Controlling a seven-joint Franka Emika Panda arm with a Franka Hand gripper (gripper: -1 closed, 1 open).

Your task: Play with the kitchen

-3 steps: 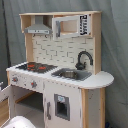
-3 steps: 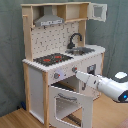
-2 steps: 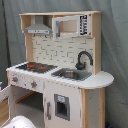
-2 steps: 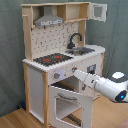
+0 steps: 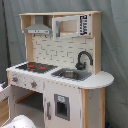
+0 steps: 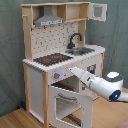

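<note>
Arm's reaching in from the second exterior view's lower right

The white arm stretches up and left from a fat rounded joint with a blue light, narrowing toward its tip by the kitchen's front. Can make out the gripper there. In the first exterior view only a white rounded bit shows at the bottom edge.

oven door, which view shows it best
The second exterior view: the oven door hangs open at the kitchen's front, window and frame plain. The first exterior view shows only a white edge at its left border.
</note>
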